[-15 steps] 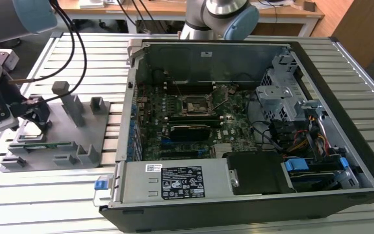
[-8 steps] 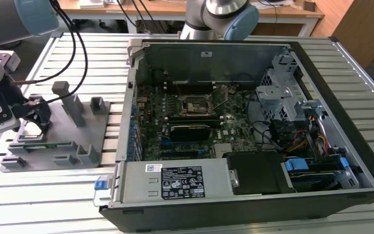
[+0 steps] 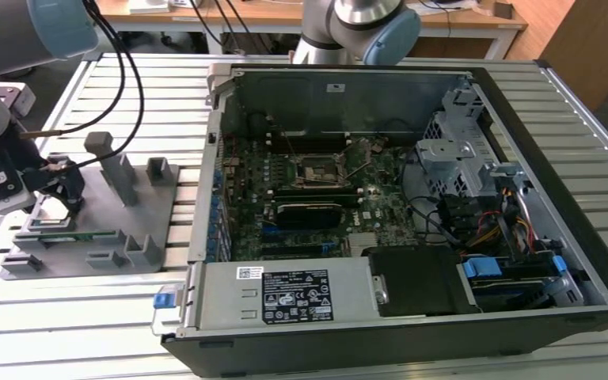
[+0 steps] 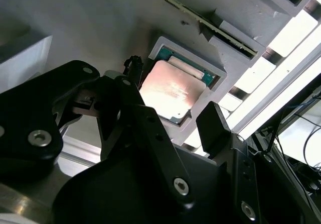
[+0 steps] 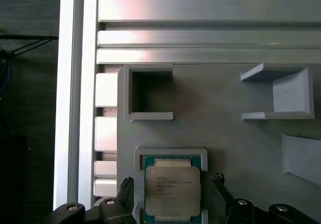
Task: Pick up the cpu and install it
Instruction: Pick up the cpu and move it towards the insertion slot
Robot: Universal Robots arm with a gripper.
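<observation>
The cpu [image 5: 173, 191] is a flat square chip with a silver top. It lies in a shallow square pocket of the grey fixture plate [image 5: 225, 133]. In both wrist views my gripper [image 5: 171, 186] is open, with one black finger on each side of the chip and a small gap at each edge. The cpu [image 4: 170, 91] reflects light between the fingertips [image 4: 213, 121]. In the exterior view my gripper [image 3: 59, 194] hangs low over the fixture plate [image 3: 104, 245] at the exterior view's left. The motherboard socket [image 3: 315, 168] sits inside the open computer case.
The open computer case [image 3: 515, 103] fills the middle and the exterior view's right, with drive cages and cables inside. The fixture carries upright grey posts [image 3: 108, 162] and a green memory stick [image 3: 72, 235]. Cables [image 3: 124, 71] run from my arm across the slatted table.
</observation>
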